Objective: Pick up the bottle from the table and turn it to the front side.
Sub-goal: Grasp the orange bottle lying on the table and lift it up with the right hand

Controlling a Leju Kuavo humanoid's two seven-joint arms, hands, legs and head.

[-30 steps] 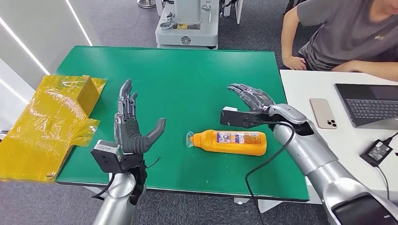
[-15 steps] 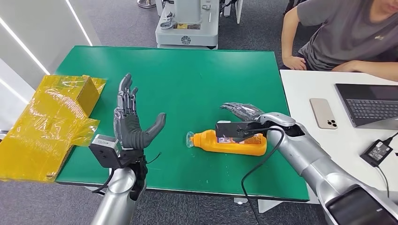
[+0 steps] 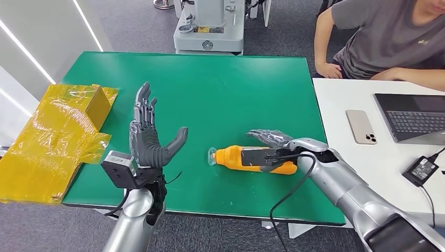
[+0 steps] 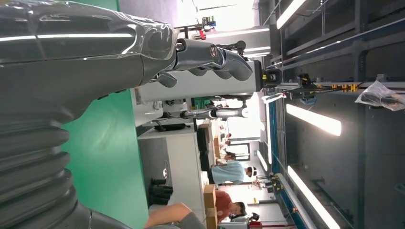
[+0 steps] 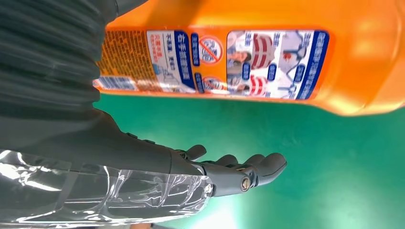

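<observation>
orange bottle (image 3: 252, 159) lies flat on green table (image 3: 236, 84). right hand (image 3: 270, 139) spread over bottle, not yet grasping. advice: wrap label section squarely before lifting. left hand (image 3: 149, 137) released, raised apart.

Wide bare green table (image 3: 220, 84) beyond the lying orange plastic bottle (image 3: 231, 156), open green between it and the raised left hand (image 3: 149, 139); crinkled yellow plastic-wrapped box (image 3: 63, 126) crowds the left edge, white side desk (image 3: 341, 100) and seated person (image 3: 378, 42) hem the right
</observation>
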